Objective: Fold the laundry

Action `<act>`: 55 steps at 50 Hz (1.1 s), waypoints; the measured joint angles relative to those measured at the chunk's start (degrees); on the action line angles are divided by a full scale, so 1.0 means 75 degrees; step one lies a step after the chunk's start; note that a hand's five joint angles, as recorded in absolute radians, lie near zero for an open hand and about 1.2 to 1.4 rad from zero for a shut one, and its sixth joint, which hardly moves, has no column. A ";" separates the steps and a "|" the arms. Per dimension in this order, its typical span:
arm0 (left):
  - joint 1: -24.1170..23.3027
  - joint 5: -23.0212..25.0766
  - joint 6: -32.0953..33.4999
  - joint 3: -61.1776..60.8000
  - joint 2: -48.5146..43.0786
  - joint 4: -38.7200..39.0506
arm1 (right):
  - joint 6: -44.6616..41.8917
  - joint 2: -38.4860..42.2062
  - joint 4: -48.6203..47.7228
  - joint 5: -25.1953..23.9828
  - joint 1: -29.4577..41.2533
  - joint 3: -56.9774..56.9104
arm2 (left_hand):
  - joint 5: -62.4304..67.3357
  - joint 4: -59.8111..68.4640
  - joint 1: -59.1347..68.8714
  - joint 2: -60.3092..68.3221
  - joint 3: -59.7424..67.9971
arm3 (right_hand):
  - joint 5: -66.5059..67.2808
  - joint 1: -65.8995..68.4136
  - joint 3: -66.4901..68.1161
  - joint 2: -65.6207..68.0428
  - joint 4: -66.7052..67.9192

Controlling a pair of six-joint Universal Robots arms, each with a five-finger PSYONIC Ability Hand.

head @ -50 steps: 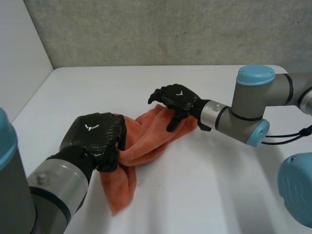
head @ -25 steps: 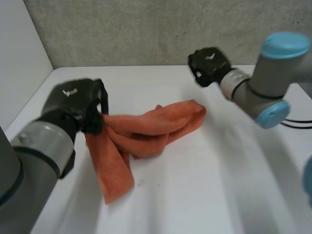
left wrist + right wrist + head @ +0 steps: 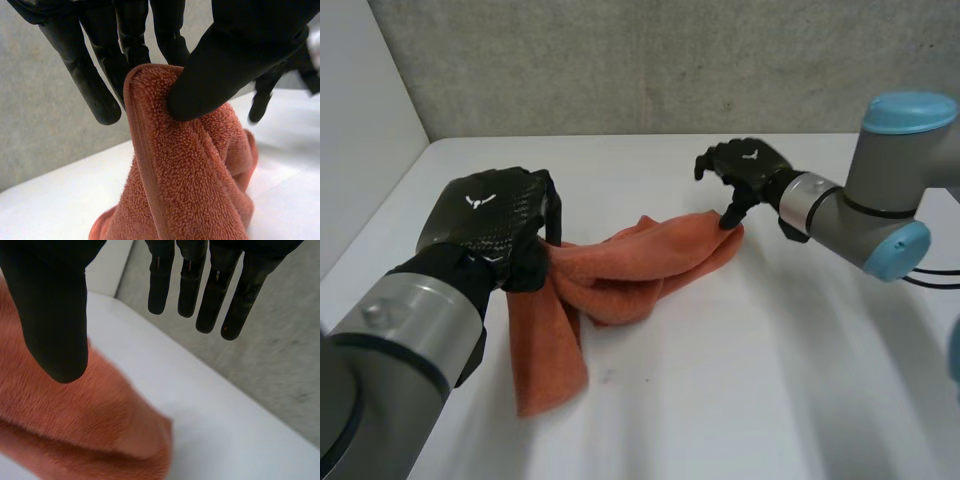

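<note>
An orange towel (image 3: 620, 270) lies bunched on the white table (image 3: 740, 370), one end lifted at the left. My left hand (image 3: 495, 225) holds that raised end; in the left wrist view its thumb (image 3: 225, 70) pinches a fold of the towel (image 3: 190, 175) against the fingers. My right hand (image 3: 745, 170) hovers at the towel's far right end, fingers relaxed and apart. The right wrist view has its thumb (image 3: 50, 315) just above the towel (image 3: 75, 425) and its fingers (image 3: 200, 285) straight, with nothing between them.
A grey wall (image 3: 650, 60) runs along the table's far edge, and a white side panel (image 3: 360, 130) stands at the left. Bare table (image 3: 770, 400) spreads in front of and to the right of the towel.
My left hand lifted its end of the towel up and to the left. My right hand rose away from the right end, then came back down to hover over it.
</note>
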 measured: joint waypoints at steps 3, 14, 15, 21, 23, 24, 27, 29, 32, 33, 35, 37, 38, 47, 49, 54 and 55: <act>-0.0133 -0.0001 0.0085 -0.0040 0.0198 -0.0007 | -0.0009 0.0411 0.0265 -0.0184 0.0027 -0.0470 | 0.0000 0.0000 0.0000 0.0000 0.0000 | 0.0007 0.0000 0.0005 0.0001 0.0005; -0.0361 -0.0003 0.0859 -0.0403 0.0663 0.0021 | -0.0296 0.1990 0.0884 -0.0662 0.0265 -0.2082 | 0.0000 0.0001 0.0000 0.0001 0.0000 | 0.1679 0.1519 0.1984 0.1929 0.1874; -0.0360 -0.0003 0.0886 -0.0426 0.0668 0.0022 | -0.0319 0.2037 0.0862 -0.0645 0.0278 -0.2144 | 0.0000 0.0000 0.0000 0.0001 -0.0001 | 0.2653 0.2460 0.2901 0.2880 0.2912; -0.0324 -0.0004 0.0916 -0.0495 0.0649 0.0041 | -0.0351 0.1897 0.0583 -0.0194 0.0291 -0.2227 | 0.0000 0.0002 0.0000 0.0002 -0.0001 | 0.4807 0.4027 0.5064 0.5035 0.5164; -0.0286 -0.0007 0.0910 -0.0518 0.0622 0.0053 | -0.0348 0.1519 0.0376 0.0309 0.0260 -0.2098 | 0.0000 0.0001 0.0000 0.0004 -0.0001 | 0.4807 0.4027 0.5070 0.5035 0.5164; -0.0261 -0.0009 0.0905 -0.0526 0.0607 0.0059 | -0.0347 0.1329 0.0306 0.0516 0.0240 -0.1998 | 0.0000 0.0001 0.0000 0.0005 0.0000 | 0.4807 0.4027 0.5079 0.5034 0.5164; -0.0119 -0.0017 0.0886 -0.0559 0.0541 0.0075 | -0.0350 0.0557 0.0084 0.1195 0.0148 -0.1490 | 0.0000 0.0002 0.0000 0.0008 0.0000 | 0.4807 0.4027 0.5092 0.5034 0.5166; 0.0028 -0.0020 0.0876 -0.0589 0.0469 0.0088 | -0.0359 0.0014 -0.0009 0.1416 0.0054 -0.1015 | 0.0000 0.0002 0.0000 0.0008 -0.0001 | 0.4807 0.4027 0.5097 0.5035 0.5168; 0.0368 -0.0016 0.0863 -0.0644 0.0261 0.0150 | -0.0409 -0.1209 -0.0145 0.1579 -0.0201 0.0185 | 0.0000 0.0001 0.0000 0.0008 0.0001 | 0.4807 0.4027 0.5109 0.5035 0.5179; 0.0460 -0.0015 0.0861 -0.0656 0.0195 0.0176 | -0.0428 -0.1477 -0.0172 0.1590 -0.0258 0.0459 | 0.0000 0.0001 0.0000 0.0009 0.0001 | 0.4807 0.4027 0.5112 0.5035 0.5186; 0.0691 -0.0010 0.0857 -0.0679 0.0001 0.0263 | -0.0526 -0.2304 -0.0224 0.1596 -0.0434 0.1324 | 0.0000 0.0002 0.0000 0.0009 0.0001 | 0.4807 0.4027 0.5116 0.5035 0.5192; 0.0893 -0.0003 0.0856 -0.0693 -0.0203 0.0365 | -0.0673 -0.3032 -0.0242 0.1586 -0.0594 0.2123 | 0.0000 0.0001 0.0000 0.0012 0.0001 | 0.4807 0.4027 0.5116 0.5035 0.5191; 0.0893 -0.0003 0.0856 -0.0693 -0.0203 0.0365 | -0.0673 -0.3032 -0.0242 0.1586 -0.0594 0.2123 | 0.0000 0.0001 0.0000 0.0012 0.0001 | 0.4807 0.4027 0.5116 0.5035 0.5191; 0.1259 0.0029 0.0857 -0.0639 -0.1047 0.0739 | -0.1588 -0.5512 0.0691 0.1540 -0.0958 0.4265 | 0.0056 0.0002 0.0058 0.0054 0.0001 | 0.4807 0.4027 0.5116 0.5035 0.5192; 0.1311 0.0068 0.0857 -0.0633 -0.1250 0.0812 | -0.1838 -0.5695 0.1055 0.1527 -0.0974 0.4451 | 0.0056 0.0002 0.0073 0.0054 0.0001 | 0.4807 0.4027 0.5114 0.5035 0.5192; 0.1419 0.0366 0.0852 -0.0613 -0.1910 0.1025 | -0.2745 -0.5547 0.1913 0.1541 -0.0962 0.4865 | 0.0073 0.0002 0.0082 0.0054 -0.0001 | 0.4808 0.4027 0.5116 0.5035 0.5193; 0.1433 0.0435 0.0851 -0.0600 -0.2027 0.1067 | -0.2873 -0.5462 0.1985 0.1554 -0.0956 0.4898 | 0.0073 0.0002 0.0082 0.0054 -0.0001 | 0.4809 0.4027 0.5116 0.5035 0.5192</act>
